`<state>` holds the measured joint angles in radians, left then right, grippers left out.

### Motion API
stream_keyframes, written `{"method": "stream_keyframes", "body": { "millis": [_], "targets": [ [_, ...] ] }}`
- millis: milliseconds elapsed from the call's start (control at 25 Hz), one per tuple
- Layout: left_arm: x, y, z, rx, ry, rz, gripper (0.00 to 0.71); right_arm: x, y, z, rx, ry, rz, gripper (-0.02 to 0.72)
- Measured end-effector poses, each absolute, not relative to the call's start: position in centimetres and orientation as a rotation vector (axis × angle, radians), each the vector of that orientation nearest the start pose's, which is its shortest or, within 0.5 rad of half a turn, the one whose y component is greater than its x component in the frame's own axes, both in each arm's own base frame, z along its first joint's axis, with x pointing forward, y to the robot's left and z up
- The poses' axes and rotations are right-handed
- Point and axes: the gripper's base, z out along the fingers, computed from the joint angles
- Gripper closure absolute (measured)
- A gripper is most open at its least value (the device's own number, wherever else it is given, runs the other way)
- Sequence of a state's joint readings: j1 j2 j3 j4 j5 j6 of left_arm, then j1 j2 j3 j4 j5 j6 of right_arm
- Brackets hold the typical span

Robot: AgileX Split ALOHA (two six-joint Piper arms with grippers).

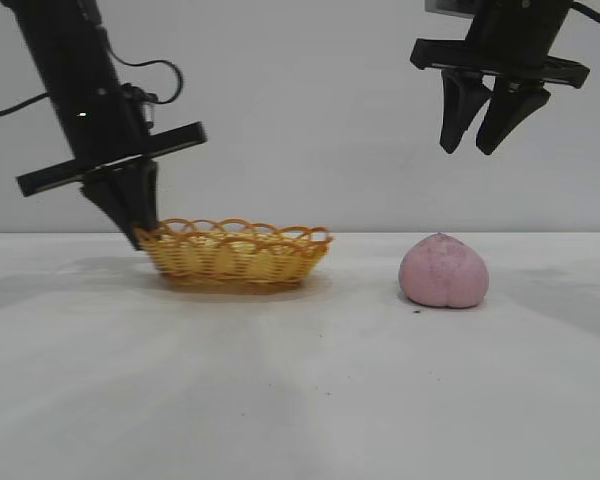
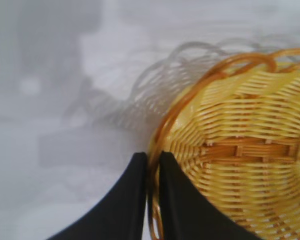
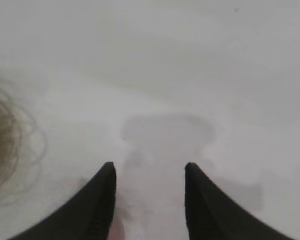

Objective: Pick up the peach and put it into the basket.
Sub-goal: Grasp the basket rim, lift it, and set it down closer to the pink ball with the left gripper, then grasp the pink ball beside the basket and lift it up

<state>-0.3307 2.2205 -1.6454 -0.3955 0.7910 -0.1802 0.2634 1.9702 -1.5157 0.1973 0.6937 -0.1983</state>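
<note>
The dull pink peach (image 1: 444, 271) sits on the white table at the right, tip up. The yellow-orange wicker basket (image 1: 234, 253) stands left of centre and is empty inside. My left gripper (image 1: 143, 237) is shut on the basket's left rim; in the left wrist view (image 2: 150, 156) the rim (image 2: 153, 165) runs between its two fingers. My right gripper (image 1: 470, 148) is open and empty, hanging high above the peach. In the right wrist view (image 3: 150, 167) a sliver of the peach (image 3: 116, 231) shows beside one finger.
The white table (image 1: 300, 400) stretches bare in front of the basket and the peach, with a gap between them. A plain white wall stands behind.
</note>
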Motion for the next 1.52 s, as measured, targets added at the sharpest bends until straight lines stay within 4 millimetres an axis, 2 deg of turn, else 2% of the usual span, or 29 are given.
{"method": "stream_keyframes", "body": {
  "millis": [40,120,160,280,440,480,560,640,800,920,1080,1160,1240,1360,1440,1520],
  "targets": [
    [42.8,-17.4,14.3,-0.127,2.892,-0.559,0.585,41.4,12.4,22.0,-0.448,2.591,0.240,0.428],
    [42.7,-17.2,14.2,-0.103,2.908,-0.530,0.490,41.4,12.4,22.0,-0.448,2.591,0.240,0.428],
    [42.6,-17.0,14.1,-0.080,2.921,-0.497,0.415,41.4,12.4,22.0,-0.448,2.591,0.241,0.428],
    [42.3,-16.3,14.7,0.033,2.941,-0.379,0.290,41.4,12.4,22.0,-0.447,2.591,0.242,0.428],
    [42.2,-15.6,17.7,0.200,2.848,-0.286,0.297,41.4,12.4,22.0,-0.447,2.591,0.242,0.428],
    [42.2,-15.5,18.6,0.226,2.817,-0.274,0.256,41.4,12.4,22.0,-0.447,2.591,0.242,0.428],
    [42.1,-15.3,20.1,0.262,2.763,-0.252,0.272,41.4,12.4,22.0,-0.446,2.591,0.243,0.428],
    [42.1,-15.1,20.8,0.283,2.740,-0.223,0.272,41.4,12.4,22.0,-0.443,2.591,0.247,0.428],
    [42.3,-14.3,20.8,0.315,2.727,-0.147,0.272,41.4,12.4,22.0,-0.441,2.591,0.250,0.428],
    [43.4,-10.5,20.8,0.234,2.734,-0.081,0.272,41.3,12.4,22.0,-0.445,2.602,0.251,0.428],
    [44.1,-2.2,20.6,0.086,2.797,0.038,0.272,41.2,12.4,21.9,-0.448,2.612,0.252,0.428],
    [43.9,0.2,20.8,0.042,2.814,0.060,0.272,41.2,12.4,21.9,-0.447,2.614,0.254,0.428],
    [43.5,1.0,21.8,0.047,2.807,0.070,0.272,41.2,12.4,21.9,-0.447,2.614,0.254,0.428],
    [42.4,1.0,24.7,0.070,2.770,0.073,0.272,41.2,12.4,21.9,-0.447,2.614,0.254,0.428],
    [41.1,1.0,27.0,0.090,2.732,0.077,0.272,41.2,12.4,21.9,-0.447,2.614,0.254,0.428],
    [38.7,0.9,29.0,0.086,2.682,0.070,0.272,41.2,12.4,21.9,-0.447,2.614,0.254,0.428]
  ]
}}
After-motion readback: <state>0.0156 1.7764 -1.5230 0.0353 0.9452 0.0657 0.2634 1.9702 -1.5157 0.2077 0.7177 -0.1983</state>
